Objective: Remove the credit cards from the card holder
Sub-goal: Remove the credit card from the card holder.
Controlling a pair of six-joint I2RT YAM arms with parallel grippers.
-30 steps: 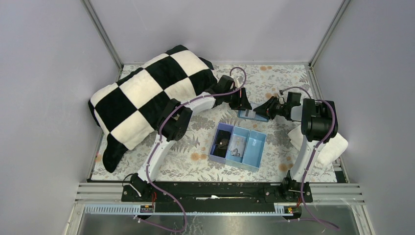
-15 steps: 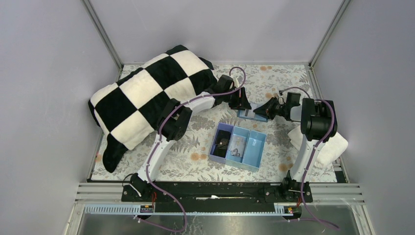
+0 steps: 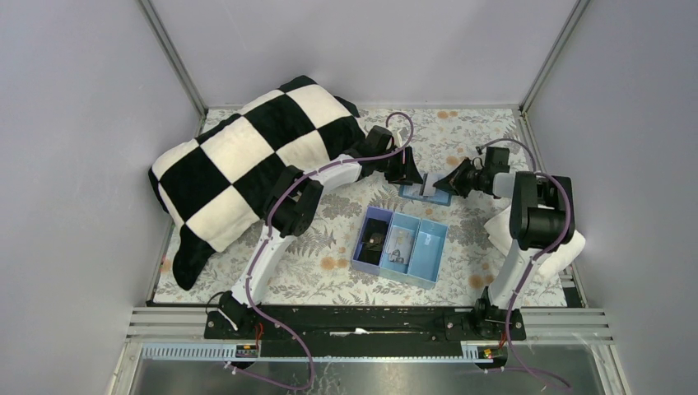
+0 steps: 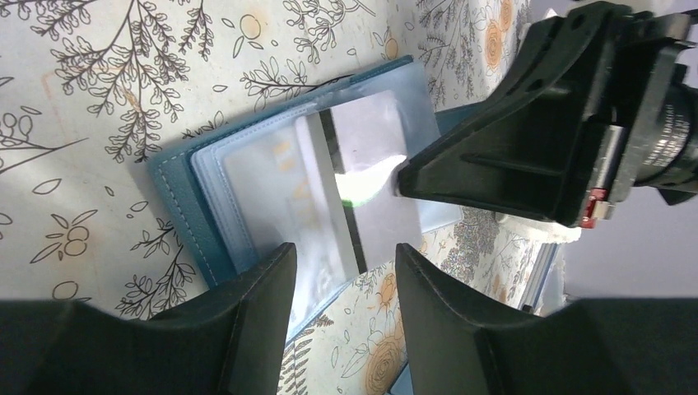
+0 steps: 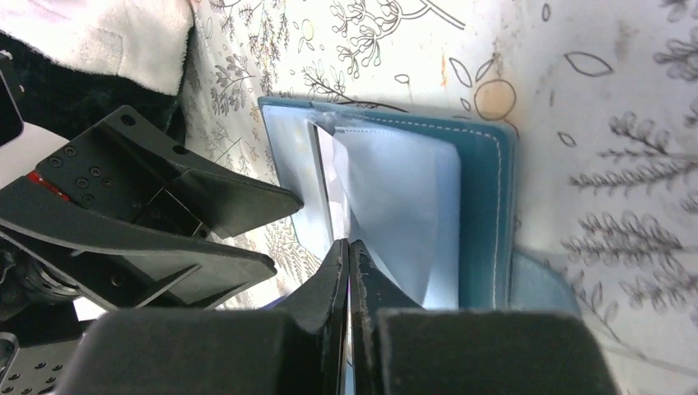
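Pinching one card point(image 4: 372, 136), right claw point(image 5: 346, 249); one holder point(image 4: 176, 186).

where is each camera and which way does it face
Top external: above and behind, looking down at the table; left arm and right arm show.
Left wrist: on the left arm, looking down past its open left gripper at the wallet.
Right wrist: on the right arm, along its right gripper, shut on a card, at the wallet.
Wrist views share the wallet and the other gripper.
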